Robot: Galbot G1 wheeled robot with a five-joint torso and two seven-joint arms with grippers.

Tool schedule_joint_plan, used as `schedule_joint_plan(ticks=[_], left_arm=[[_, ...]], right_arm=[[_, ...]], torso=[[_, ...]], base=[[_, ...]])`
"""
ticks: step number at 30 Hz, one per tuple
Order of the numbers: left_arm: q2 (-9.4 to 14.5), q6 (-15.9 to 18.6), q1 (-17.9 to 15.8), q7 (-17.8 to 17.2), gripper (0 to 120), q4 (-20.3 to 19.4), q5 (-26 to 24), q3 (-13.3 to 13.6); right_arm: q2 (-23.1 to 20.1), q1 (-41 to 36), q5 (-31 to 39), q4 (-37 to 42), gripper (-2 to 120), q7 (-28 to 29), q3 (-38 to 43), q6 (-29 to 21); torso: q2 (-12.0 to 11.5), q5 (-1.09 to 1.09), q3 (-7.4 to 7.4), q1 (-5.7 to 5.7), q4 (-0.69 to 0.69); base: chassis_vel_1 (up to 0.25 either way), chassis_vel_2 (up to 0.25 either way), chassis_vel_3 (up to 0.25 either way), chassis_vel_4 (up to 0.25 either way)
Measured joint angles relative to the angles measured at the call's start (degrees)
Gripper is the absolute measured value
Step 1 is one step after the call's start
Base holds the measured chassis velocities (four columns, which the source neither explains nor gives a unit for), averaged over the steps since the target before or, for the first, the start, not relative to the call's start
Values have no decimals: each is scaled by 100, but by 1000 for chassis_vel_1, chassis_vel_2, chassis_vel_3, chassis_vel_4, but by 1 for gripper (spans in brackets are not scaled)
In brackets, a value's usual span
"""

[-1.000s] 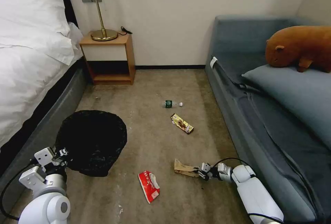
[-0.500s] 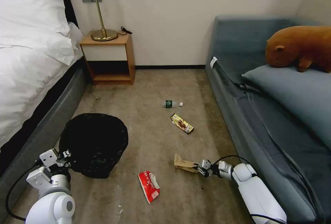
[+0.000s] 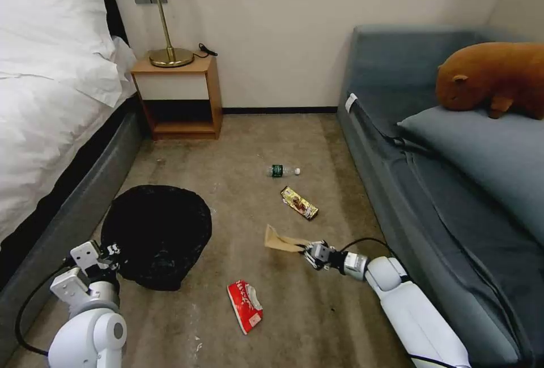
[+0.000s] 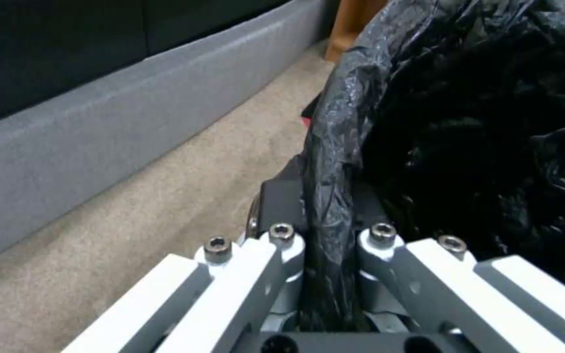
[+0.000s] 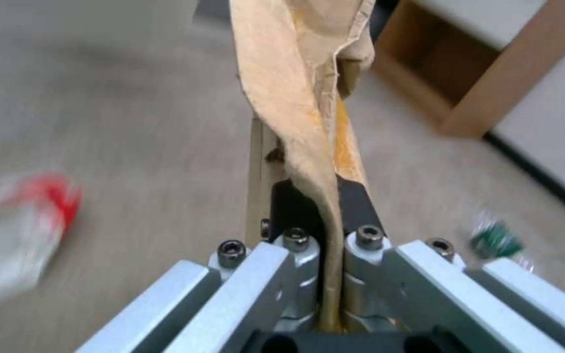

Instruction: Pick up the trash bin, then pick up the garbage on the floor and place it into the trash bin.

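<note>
One trash bin (image 3: 158,235) hangs off the floor near the bed (image 3: 45,130), its bag rim pinched by the left gripper (image 3: 109,253); open floor (image 3: 255,147) lies between bed and sofa (image 3: 453,198); the right gripper (image 3: 310,252) grips one brown paper bag (image 3: 279,239); three litter items lie loose: red-and-white packet (image 3: 245,305), wrapper (image 3: 299,202), bottle (image 3: 281,171).

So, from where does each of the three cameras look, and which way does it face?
Head view: high on the robot, facing forward and down at the floor; both arms show.
Left wrist view: along the left gripper, clamped on the trash bin liner.
Right wrist view: along the right gripper, clamping the brown paper bag.
Shared: bin, bag.
</note>
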Motion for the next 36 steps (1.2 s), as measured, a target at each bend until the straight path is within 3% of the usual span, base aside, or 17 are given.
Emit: schedule_joint_plan(ticks=[8, 11, 16, 18, 23, 28, 36], left_arm=[[-5, 17, -64, -5, 4, 57, 34, 22], [-45, 31, -122, -24, 4, 90, 95, 81], [-60, 44, -149, -40, 4, 107, 100, 105], [-68, 46, -167, -52, 4, 151, 103, 107], [-68, 48, -173, -54, 4, 179, 90, 102], [-66, 74, -250, -72, 4, 217, 88, 108], [-53, 125, -369, -101, 4, 280, 113, 124]], right_arm=[[11, -18, 642, 675, 0, 946, -471, 50], [-21, -67, 1036, 1536, 0, 1675, -988, -62], [-9, -38, 1095, 2116, 0, 2092, -1408, -233], [90, 97, 1128, 2582, 0, 2396, -1833, -531], [257, 400, 1130, 2644, 0, 2497, -2251, -775], [544, 1023, 980, 2066, 0, 2521, -2827, -809], [872, 1356, 933, 1606, 0, 2472, -3209, -796]], torso=[[0, -1, 0, 0, 0], [0, -2, 0, 0, 0], [0, -1, 0, 0, -1], [0, -2, 0, 0, 0], [0, -1, 0, 0, 0], [0, -2, 0, 0, 1], [0, -1, 0, 0, 0]], base=[[0, 0, 0, 0], [0, 0, 0, 0], [0, 0, 0, 0], [0, 0, 0, 0], [0, 0, 0, 0], [0, 0, 0, 0], [0, 0, 0, 0]])
